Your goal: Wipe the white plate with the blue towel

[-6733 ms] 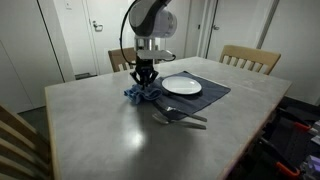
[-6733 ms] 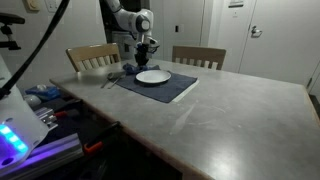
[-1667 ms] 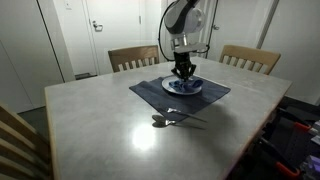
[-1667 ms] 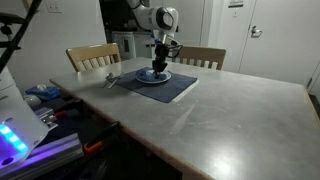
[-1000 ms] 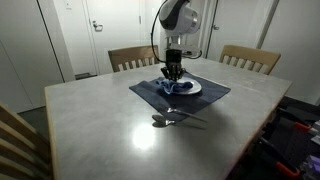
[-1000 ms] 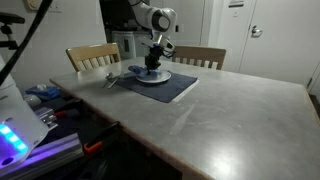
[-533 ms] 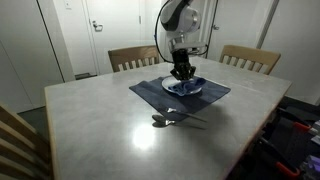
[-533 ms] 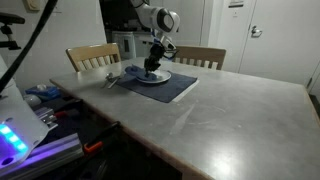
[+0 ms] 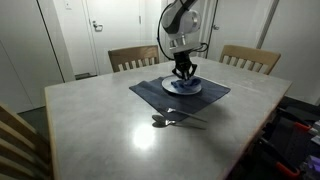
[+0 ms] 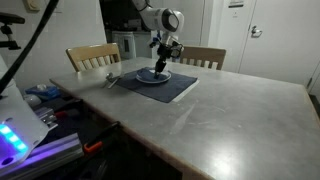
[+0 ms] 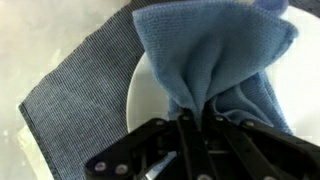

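The white plate (image 9: pixel 190 88) lies on a dark placemat (image 9: pixel 150 92) at the far side of the table. My gripper (image 9: pixel 183 73) points down at a slant over the plate, shut on the bunched top of the blue towel (image 9: pixel 178 86), whose loose end spreads over the plate. In the wrist view the towel (image 11: pixel 215 55) fans out from my gripper (image 11: pixel 196 116) and covers part of the plate (image 11: pixel 145 92), so white shows at the left and the right. In an exterior view my gripper (image 10: pixel 160 68) stands above the plate (image 10: pixel 152 78).
Cutlery (image 9: pixel 177 120) lies at the near corner of the placemat (image 11: pixel 80 90). Two wooden chairs (image 9: pixel 132 58) (image 9: pixel 250 58) stand behind the table. The table edge (image 9: pixel 255 125) drops off near equipment on the floor.
My gripper has brought the towel from beside the plate onto it. The plate and the cutlery have stayed put.
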Tool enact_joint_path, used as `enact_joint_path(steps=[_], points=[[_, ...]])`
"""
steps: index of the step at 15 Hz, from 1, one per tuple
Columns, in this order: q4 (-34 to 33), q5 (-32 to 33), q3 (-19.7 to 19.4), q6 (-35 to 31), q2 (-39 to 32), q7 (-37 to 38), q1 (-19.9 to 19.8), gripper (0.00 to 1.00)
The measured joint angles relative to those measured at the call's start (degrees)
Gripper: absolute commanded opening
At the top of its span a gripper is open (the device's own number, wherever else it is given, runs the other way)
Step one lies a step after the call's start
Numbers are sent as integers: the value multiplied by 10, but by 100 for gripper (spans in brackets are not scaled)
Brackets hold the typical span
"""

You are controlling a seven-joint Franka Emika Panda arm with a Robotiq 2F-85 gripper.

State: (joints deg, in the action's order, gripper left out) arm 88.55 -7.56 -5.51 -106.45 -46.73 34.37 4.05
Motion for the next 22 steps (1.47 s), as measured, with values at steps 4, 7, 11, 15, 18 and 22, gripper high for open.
enact_joint_path(steps=[4,7,11,15,18,22], points=[[-7,-20,-1,-68,0,44,0,3],[-10,-60,23,-83,-2,8,-12,3],[-14,-103,61,-57,-8,-83,-33,3],[-37,-95,63,55,-25,-141,-41,3],[-52,-64,44,105,-38,-131,-38,3],[-58,-38,8,73,-38,-55,-23,3]])
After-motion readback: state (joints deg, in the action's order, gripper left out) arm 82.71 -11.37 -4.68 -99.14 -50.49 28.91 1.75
